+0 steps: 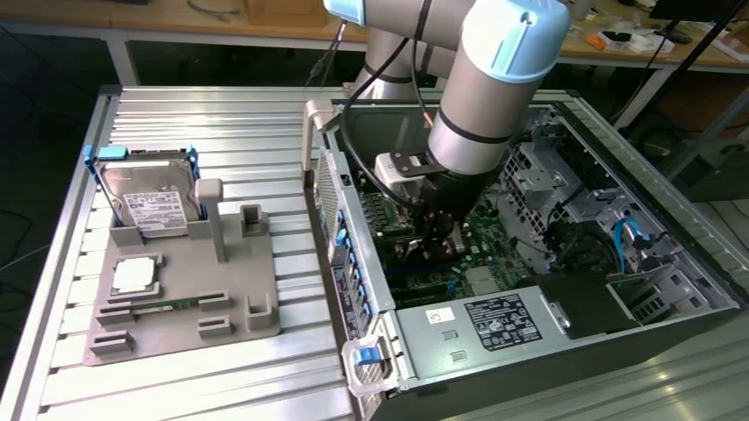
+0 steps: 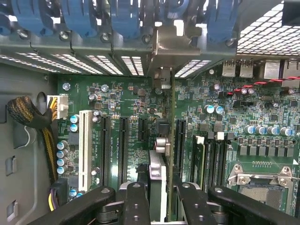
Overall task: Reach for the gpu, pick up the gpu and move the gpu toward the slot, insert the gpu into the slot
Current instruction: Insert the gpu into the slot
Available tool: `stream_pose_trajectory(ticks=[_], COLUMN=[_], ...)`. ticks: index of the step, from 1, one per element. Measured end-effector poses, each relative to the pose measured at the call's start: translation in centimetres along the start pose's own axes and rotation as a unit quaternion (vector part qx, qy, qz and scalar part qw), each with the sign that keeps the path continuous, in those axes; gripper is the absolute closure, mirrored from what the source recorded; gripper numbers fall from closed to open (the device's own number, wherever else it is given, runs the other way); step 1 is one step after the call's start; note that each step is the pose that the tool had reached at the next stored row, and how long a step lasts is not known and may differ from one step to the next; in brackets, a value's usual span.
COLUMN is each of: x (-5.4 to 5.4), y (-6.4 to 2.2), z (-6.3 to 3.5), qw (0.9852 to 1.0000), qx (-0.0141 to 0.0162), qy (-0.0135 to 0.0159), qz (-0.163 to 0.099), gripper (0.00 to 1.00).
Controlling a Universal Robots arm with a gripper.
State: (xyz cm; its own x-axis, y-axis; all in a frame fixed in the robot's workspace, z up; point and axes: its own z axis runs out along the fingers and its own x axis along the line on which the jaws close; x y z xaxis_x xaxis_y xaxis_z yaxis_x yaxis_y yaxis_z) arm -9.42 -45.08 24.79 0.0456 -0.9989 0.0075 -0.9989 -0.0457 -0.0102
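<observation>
The gpu (image 2: pixel 159 171) is seen edge-on in the wrist view, a slim card standing upright over the green motherboard (image 2: pixel 131 93). Its silvery end bracket (image 2: pixel 187 44) lies against the case's rear wall. My gripper (image 2: pixel 164 208) is shut on the card, one black finger (image 2: pixel 136 201) on each side. The card stands between two black connector strips (image 2: pixel 123 145). The slot is hidden beneath it, and I cannot tell whether the card's edge is seated. In the exterior view my gripper (image 1: pixel 431 250) reaches down inside the open computer case (image 1: pixel 655 219).
Blue bracket clips (image 2: pixel 79 14) line the rear wall. Memory strips (image 2: pixel 211 154) and the processor socket (image 2: pixel 262 183) lie close beside the card; a cable bundle (image 2: pixel 28 117) sits further off. Outside the case, a grey fixture (image 1: pixel 175 298) holds a hard drive (image 1: pixel 146 202). The power supply (image 1: pixel 492 320) fills the case's near end.
</observation>
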Motion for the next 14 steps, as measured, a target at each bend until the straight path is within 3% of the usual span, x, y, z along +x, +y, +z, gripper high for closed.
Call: stream_pose_trajectory(ticks=[14], x=[-0.01], y=[-0.07], z=[-0.23], qw=[1.0000], qx=[0.0001], qy=[0.0001], qz=[-0.002], gripper=[0.72])
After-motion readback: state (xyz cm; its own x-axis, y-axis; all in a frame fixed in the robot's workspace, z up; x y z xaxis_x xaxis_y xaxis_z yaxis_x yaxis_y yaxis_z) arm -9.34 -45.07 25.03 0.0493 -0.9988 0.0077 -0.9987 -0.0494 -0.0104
